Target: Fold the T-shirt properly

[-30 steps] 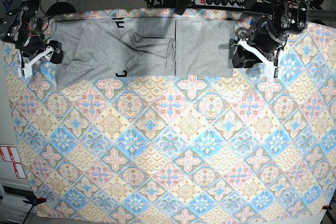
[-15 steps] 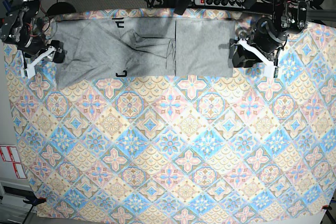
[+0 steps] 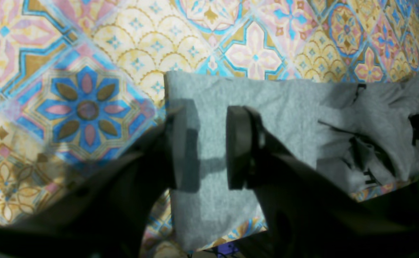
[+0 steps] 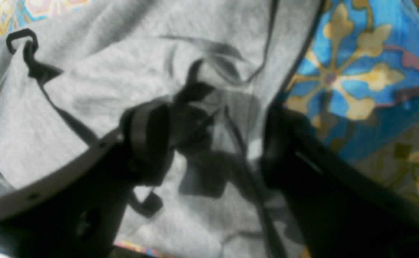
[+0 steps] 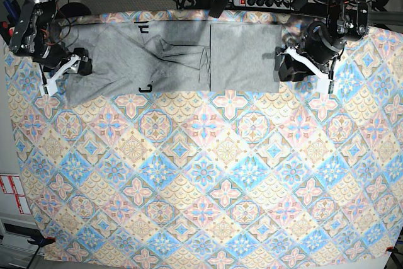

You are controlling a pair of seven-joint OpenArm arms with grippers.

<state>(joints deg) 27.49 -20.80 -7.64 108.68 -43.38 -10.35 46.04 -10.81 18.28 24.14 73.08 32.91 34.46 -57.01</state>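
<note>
From the base view, my right end effector [image 5: 74,66] had shifted inward since a second earlier, from off the T-shirt's [image 5: 170,58] edge onto its end, so I judged it was lining up for a grasp there. My left end effector [image 5: 291,67] had not moved, sitting at the opposite end of the shirt.

In the left wrist view, my left end effector [image 3: 205,147] stood partly open, empty, straddling the shirt's edge [image 3: 274,107], cloth directly below and beyond it.

In the right wrist view, my right end effector [image 4: 213,143] gaped wide, holding nothing, with rumpled grey cloth [image 4: 87,89] beneath it and the patterned surface [image 4: 356,71] just to one side.
</note>
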